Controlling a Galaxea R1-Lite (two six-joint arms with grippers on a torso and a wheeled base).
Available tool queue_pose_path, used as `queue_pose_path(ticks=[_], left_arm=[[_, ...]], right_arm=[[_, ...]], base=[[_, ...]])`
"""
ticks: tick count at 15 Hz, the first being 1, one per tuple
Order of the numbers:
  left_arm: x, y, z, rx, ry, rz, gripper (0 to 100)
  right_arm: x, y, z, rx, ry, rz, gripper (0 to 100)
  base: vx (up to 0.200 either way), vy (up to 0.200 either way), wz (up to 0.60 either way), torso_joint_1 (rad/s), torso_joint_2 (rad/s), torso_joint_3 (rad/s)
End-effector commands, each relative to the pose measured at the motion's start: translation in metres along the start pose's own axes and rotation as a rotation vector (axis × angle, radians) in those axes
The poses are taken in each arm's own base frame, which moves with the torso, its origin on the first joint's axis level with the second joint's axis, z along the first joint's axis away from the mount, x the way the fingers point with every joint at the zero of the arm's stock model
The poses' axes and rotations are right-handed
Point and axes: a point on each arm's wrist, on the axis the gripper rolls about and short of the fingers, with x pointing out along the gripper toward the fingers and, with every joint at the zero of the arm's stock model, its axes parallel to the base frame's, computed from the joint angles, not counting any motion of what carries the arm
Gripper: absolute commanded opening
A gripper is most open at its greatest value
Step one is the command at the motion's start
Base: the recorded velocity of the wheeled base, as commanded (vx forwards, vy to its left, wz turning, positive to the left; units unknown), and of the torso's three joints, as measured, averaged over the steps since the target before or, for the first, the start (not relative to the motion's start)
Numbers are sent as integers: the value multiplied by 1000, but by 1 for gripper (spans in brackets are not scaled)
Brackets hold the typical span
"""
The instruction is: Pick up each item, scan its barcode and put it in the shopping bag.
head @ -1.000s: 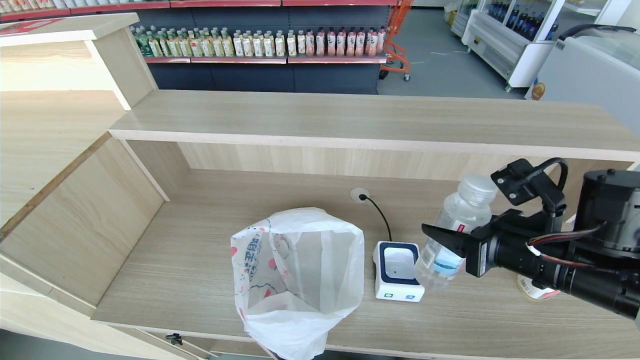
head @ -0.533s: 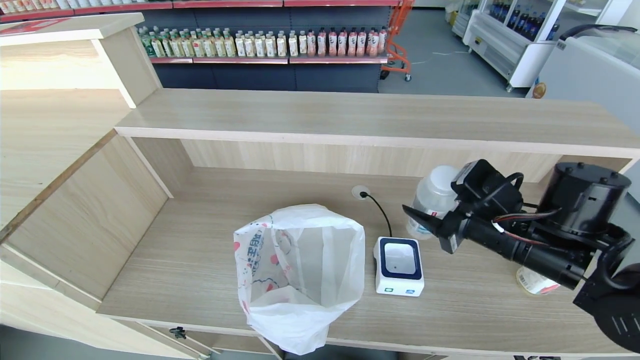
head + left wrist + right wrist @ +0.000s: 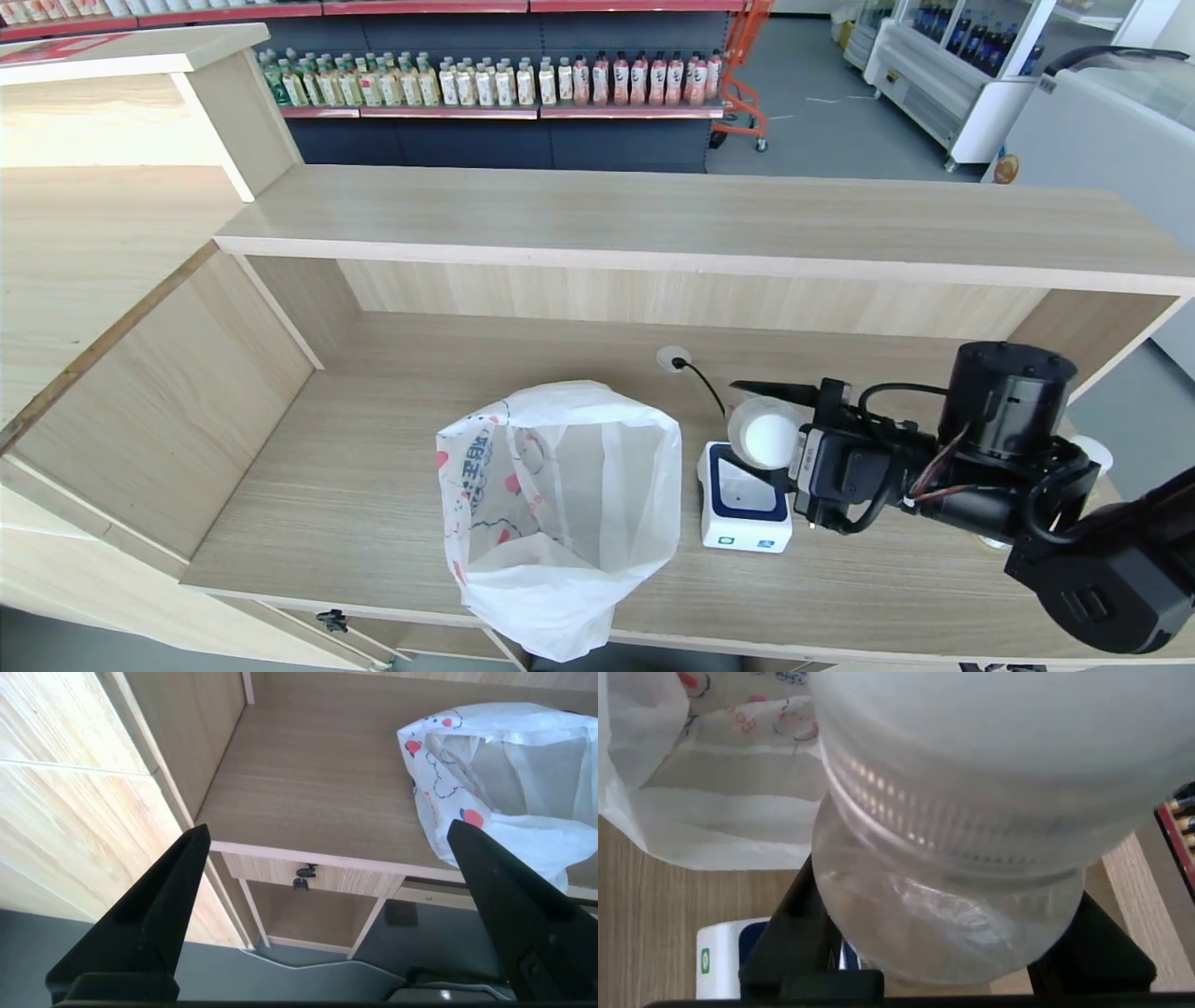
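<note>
My right gripper (image 3: 792,437) is shut on a clear water bottle (image 3: 766,436), held tipped over with its white cap facing my head camera, just above the scanner (image 3: 742,502). In the right wrist view the bottle (image 3: 952,859) looms close, with the scanner (image 3: 724,957) and the bag (image 3: 710,784) beyond it. The white shopping bag (image 3: 560,504) stands open left of the scanner. My left gripper (image 3: 327,835) is open with nothing in it, raised in front of the counter's front edge, near the bag (image 3: 495,775).
The scanner's black cable (image 3: 705,392) runs to a hole in the counter top (image 3: 373,467). A white container (image 3: 1090,454) sits partly behind the right arm. A raised wooden ledge (image 3: 653,224) closes the back, a side wall the left.
The right arm swung the bottle left and down from beside the scanner, turning it from upright to tipped over above the scanner. The bag and scanner stayed put.
</note>
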Motion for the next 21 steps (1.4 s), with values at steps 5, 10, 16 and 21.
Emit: queue_pose_path(ticks=[5,10,16,21], left_arm=[[0,0,0,0,-1,0,100],[0,0,0,0,-1,0,100],[0,0,0,0,-1,0,100],[0,0,0,0,-1,0,100]], right_arm=[[-3,19,-23,-63,0,95,0],[2,29,-37,-122,-26,140,0],[13,26,-54,-176,-16,127,0],[21,31,-56,-171,-43,146,0]], base=[[0,0,0,0,0,0],[0,0,0,0,0,0],[0,0,0,0,0,0],[0,0,0,0,0,0]])
